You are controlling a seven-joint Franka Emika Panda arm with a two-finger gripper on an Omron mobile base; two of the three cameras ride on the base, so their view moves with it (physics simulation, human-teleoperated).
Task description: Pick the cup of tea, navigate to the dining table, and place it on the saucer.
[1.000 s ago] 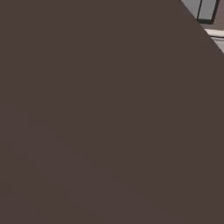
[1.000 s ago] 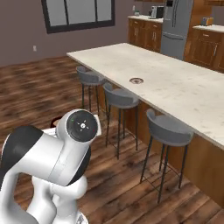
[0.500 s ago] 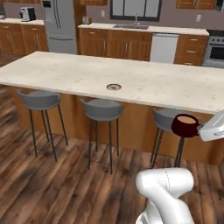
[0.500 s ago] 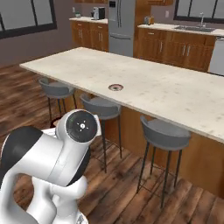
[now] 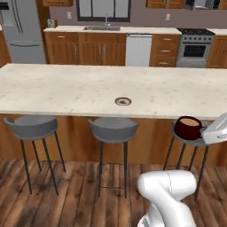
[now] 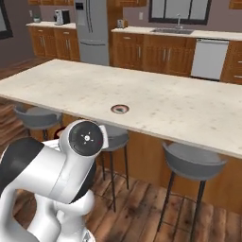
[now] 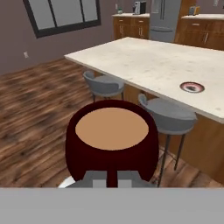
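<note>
- One cup of tea point(image 5: 188, 127), dark maroon with tan liquid, is held off the floor in front of the dining table point(image 5: 80, 91), above the level of its top and seen in front of the right-hand stool point(image 5: 190, 139).
- One gripper point(image 7: 112, 183) has its jaws closed tight on the cup's near side, at the handle.
- One saucer point(image 5: 123, 101) lies on the table top near the front edge, above the middle stool point(image 5: 113, 128); cup and saucer are well apart.
- Three grey stools stand along the table's near side; the left stool point(image 5: 31, 126) is the third.
- The table has a cream speckled top on a brown wooden base, over a dark wood plank floor point(image 5: 75, 199).
- Behind the table: wooden cabinets point(image 5: 88, 51), a sink under a window point(image 5: 104, 9), a white dishwasher point(image 5: 138, 49), a stove point(image 5: 195, 48) and a steel fridge point(image 5: 22, 31).
</note>
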